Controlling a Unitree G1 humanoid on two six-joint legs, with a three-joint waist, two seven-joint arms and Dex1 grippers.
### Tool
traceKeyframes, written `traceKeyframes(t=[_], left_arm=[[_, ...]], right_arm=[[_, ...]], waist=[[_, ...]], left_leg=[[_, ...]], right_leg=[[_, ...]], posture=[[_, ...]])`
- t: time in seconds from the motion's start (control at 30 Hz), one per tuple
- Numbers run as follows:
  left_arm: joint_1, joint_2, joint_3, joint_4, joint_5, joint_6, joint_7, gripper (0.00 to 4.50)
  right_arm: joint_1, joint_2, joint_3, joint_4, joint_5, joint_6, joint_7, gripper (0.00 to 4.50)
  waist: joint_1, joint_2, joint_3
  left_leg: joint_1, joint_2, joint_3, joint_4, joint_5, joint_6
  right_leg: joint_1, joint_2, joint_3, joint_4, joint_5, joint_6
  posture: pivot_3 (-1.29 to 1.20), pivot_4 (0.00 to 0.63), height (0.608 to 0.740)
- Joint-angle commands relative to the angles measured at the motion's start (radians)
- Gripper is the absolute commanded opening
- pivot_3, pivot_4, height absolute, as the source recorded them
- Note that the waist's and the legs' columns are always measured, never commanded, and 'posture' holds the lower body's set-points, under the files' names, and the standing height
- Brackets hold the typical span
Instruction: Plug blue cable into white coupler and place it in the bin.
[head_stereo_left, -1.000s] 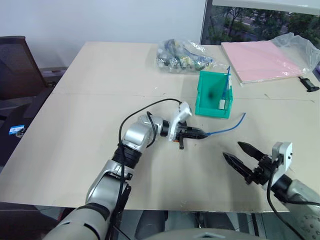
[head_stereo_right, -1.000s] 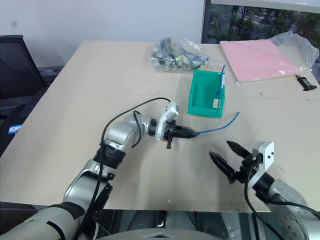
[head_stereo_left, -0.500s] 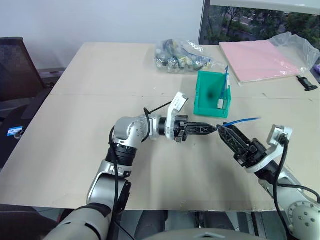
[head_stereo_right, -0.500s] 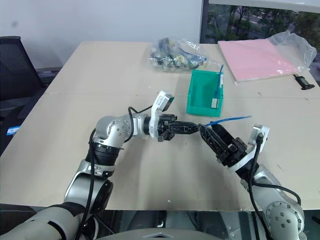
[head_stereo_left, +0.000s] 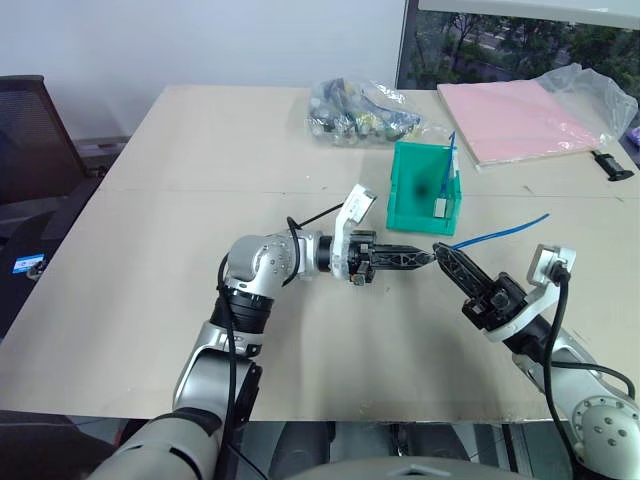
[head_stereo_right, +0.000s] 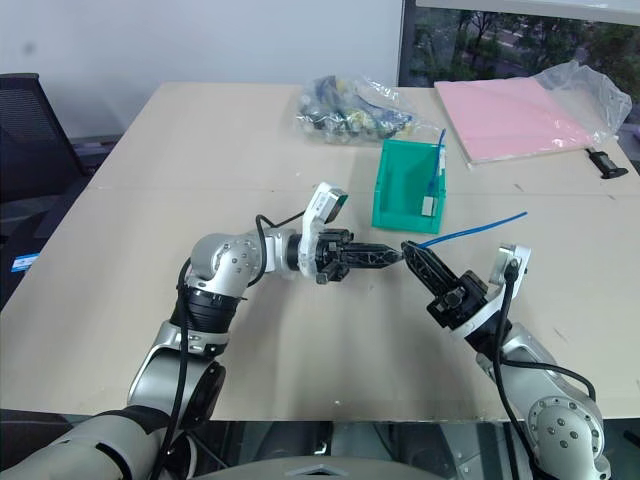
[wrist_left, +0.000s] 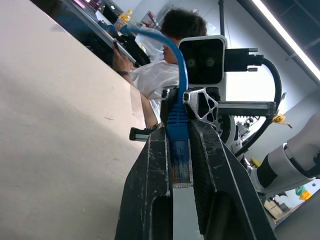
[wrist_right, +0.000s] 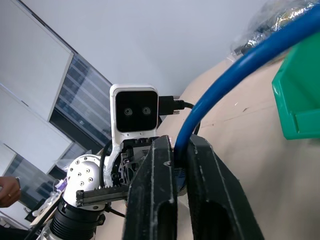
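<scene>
Left eye view: left gripper (head_stereo_left: 432, 257) and right gripper (head_stereo_left: 440, 252) met tip to tip above the table (head_stereo_left: 150, 300), just in front of the bin (head_stereo_left: 428, 189), both clamped on the blue cable (head_stereo_left: 498, 235). Left wrist view: clear plug end (wrist_left: 181, 167) pinched between the left fingers, cord rising past them. Right wrist view: cord nipped between the right fingers (wrist_right: 155, 190). Caught mid-handover, plugging not yet done; white coupler apparently on the table, hidden under the left arm, though hard to confirm. Next, by judgement: one grip freed, plug lined up square with the socket. Against a second earlier: right gripper, then wide open and well apart, now closed on the cable; cord's free end lifted off the table.
</scene>
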Motion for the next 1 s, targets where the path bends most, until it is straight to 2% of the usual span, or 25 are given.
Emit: traceKeyframes(t=[0.03, 0.13, 0.17, 0.2, 0.33, 0.47, 0.57, 0.7, 0.83, 0.9, 1.0], left_arm=[[-0.005, -0.013, 0.026, -0.03, -0.047, 0.003, -0.001, 0.0], [-0.008, -0.017, 0.038, -0.028, -0.06, 0.005, 0.004, 0.0], [-0.008, -0.014, 0.034, -0.032, -0.06, 0.003, 0.003, 1.0], [-0.002, -0.009, 0.032, -0.048, -0.059, -0.003, 0.004, 1.33], [0.032, 0.029, 0.102, -0.146, -0.102, 0.011, 0.056, 3.27], [0.121, 0.123, 0.174, -0.323, -0.159, 0.025, 0.089, 3.27], [0.218, 0.19, 0.251, -0.477, -0.165, 0.001, 0.18, 3.27], [0.42, 0.187, 0.349, -0.652, -0.053, -0.158, 0.376, 3.27], [0.698, 0.246, 0.288, -0.73, 0.259, -0.487, 0.439, 3.27], [0.769, 0.251, 0.254, -0.746, 0.329, -0.579, 0.457, 3.27], [0.879, 0.179, 0.211, -0.754, 0.378, -0.661, 0.528, 3.27]], right_arm=[[0.0, -0.005, 0.003, -0.032, 0.017, -0.017, 0.008, 0.02], [-0.001, -0.007, 0.002, -0.027, 0.014, -0.018, 0.006, 0.02], [-0.002, -0.008, 0.002, -0.026, 0.014, -0.02, 0.004, 0.0], [-0.005, -0.008, -0.002, -0.021, 0.016, -0.023, 0.003, 0.0], [-0.018, -0.026, -0.037, 0.012, 0.027, -0.031, 0.014, 0.0], [-0.032, -0.049, -0.066, 0.042, 0.039, -0.031, 0.029, 0.0], [-0.056, -0.062, -0.083, 0.072, 0.03, -0.033, 0.039, 0.0], [-0.106, -0.071, -0.088, 0.119, 0.01, -0.034, 0.054, 0.0], [-0.146, -0.069, -0.067, 0.16, -0.008, -0.022, 0.075, 0.0], [-0.155, -0.069, -0.061, 0.17, -0.018, -0.017, 0.085, 0.0], [-0.174, -0.067, -0.048, 0.182, -0.023, -0.006, 0.093, 0.0]], waist=[[0.0, 0.0, 0.0], [0.0, 0.0, 0.0], [0.0, 0.0, 0.0], [0.0, 0.0, 0.0], [-0.002, 0.0, 0.0], [-0.006, 0.0, 0.0], [-0.006, 0.001, 0.001], [-0.001, 0.001, 0.001], [-0.004, 0.001, 0.001], [0.006, 0.001, 0.001], [0.018, 0.001, 0.001]], left_leg=[[0.0, 0.0, 0.0, 0.0, 0.0, 0.0], [0.0, 0.0, 0.0, 0.0, 0.0, 0.0], [0.0, 0.0, 0.0, 0.0, 0.0, 0.0], [0.0, 0.0, 0.0, 0.0, 0.0, 0.0], [0.0, 0.0, 0.0, 0.0, 0.0, 0.0], [0.001, 0.0, -0.004, -0.002, 0.0, 0.0], [0.002, 0.0, -0.005, -0.003, 0.0, 0.0], [0.002, 0.0, -0.006, -0.003, 0.0, 0.0], [0.003, -0.001, -0.005, -0.005, 0.0, 0.0], [0.003, -0.001, -0.005, -0.006, 0.0, 0.0], [0.002, -0.001, -0.006, -0.005, 0.0, 0.0]], right_leg=[[0.0, 0.0, 0.0, 0.0, 0.0, 0.0], [0.0, 0.0, 0.0, 0.0, 0.0, 0.0], [0.0, 0.0, 0.0, 0.0, 0.0, 0.0], [0.0, 0.0, 0.0, 0.0, 0.0, 0.0], [0.0, 0.0, 0.0, 0.0, 0.0, 0.0], [0.0, 0.0, 0.004, 0.0, 0.0, 0.0], [-0.001, 0.0, 0.006, 0.0, 0.0, 0.0], [0.0, -0.001, 0.006, -0.002, 0.0, 0.0], [0.0, -0.002, 0.009, -0.003, 0.0, 0.0], [0.0, -0.001, 0.008, -0.003, 0.0, 0.0], [0.0, -0.003, 0.006, -0.003, 0.0, -0.001]], posture=[[0.0, 0.15, 0.74], [0.0, 0.15, 0.74], [0.0, 0.15, 0.74], [0.0, 0.15, 0.74], [0.0, 0.15, 0.74], [0.0, 0.15, 0.74], [0.0, 0.15, 0.74], [0.0, 0.15, 0.74], [0.0, 0.15, 0.74], [0.0, 0.15, 0.74], [0.0, 0.15, 0.74]])
